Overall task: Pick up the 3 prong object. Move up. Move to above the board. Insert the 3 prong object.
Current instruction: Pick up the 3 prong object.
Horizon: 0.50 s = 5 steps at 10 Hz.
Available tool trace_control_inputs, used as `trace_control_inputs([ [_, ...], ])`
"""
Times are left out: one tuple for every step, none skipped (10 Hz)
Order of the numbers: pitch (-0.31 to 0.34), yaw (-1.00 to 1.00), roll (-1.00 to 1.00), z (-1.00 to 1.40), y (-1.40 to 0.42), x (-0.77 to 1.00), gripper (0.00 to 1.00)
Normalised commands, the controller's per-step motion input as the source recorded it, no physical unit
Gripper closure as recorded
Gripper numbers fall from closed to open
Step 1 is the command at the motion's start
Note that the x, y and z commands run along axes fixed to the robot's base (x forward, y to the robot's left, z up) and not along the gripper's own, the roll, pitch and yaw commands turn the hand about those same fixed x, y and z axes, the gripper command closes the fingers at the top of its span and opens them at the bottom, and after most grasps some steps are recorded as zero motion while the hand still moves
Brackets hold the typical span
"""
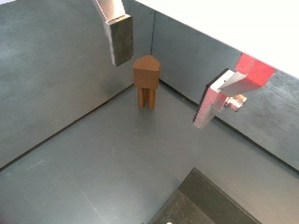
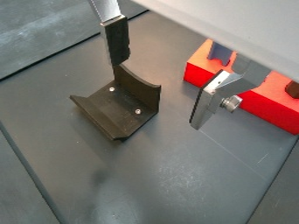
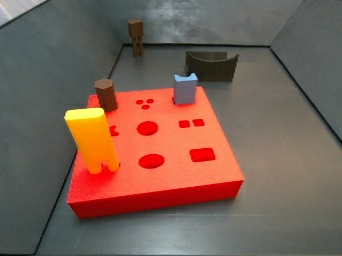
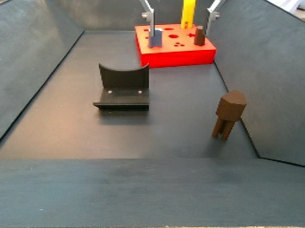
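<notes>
We see the pincer (image 1: 163,77) hanging wide open above the grey table (image 1: 82,166), its two silver fingers (image 1: 121,39) well apart and nothing between them. In a wrist view the 3 prong object (image 1: 146,80) stands upright on the table beyond the fingers, close to where the floor meets the grey walls, and it is free of any grip. A side view shows it (image 4: 229,115) alone near the right wall, on its thin legs, well apart from everything else.

The dark fixture (image 2: 118,106) sits on the table in a wrist view, below the open fingers; in a side view it (image 4: 121,88) lies between the brown piece and the board (image 4: 176,52).

On the board (image 3: 181,175) in a side view we make out a tall yellow block (image 3: 91,141), a short dark-brown cylinder (image 3: 104,93) and a small blue piece (image 3: 185,89), with circle and square cut-outs between them. The fingers (image 4: 149,12) show in front of the board, well above the table.
</notes>
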Motion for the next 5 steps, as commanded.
trace_control_inputs([
  [-0.044,-0.13,0.00,-0.07,0.00,-0.49,0.00],
  [-0.126,0.09,-0.10,-0.21,0.66,-0.50,0.00],
  [-0.173,0.14,-0.06,-0.40,0.71,-0.73,0.00],
  [-0.180,0.25,-0.04,-0.49,0.78,-0.59,0.00],
  [-0.200,0.23,-0.04,-0.53,0.75,-0.61,0.00],
])
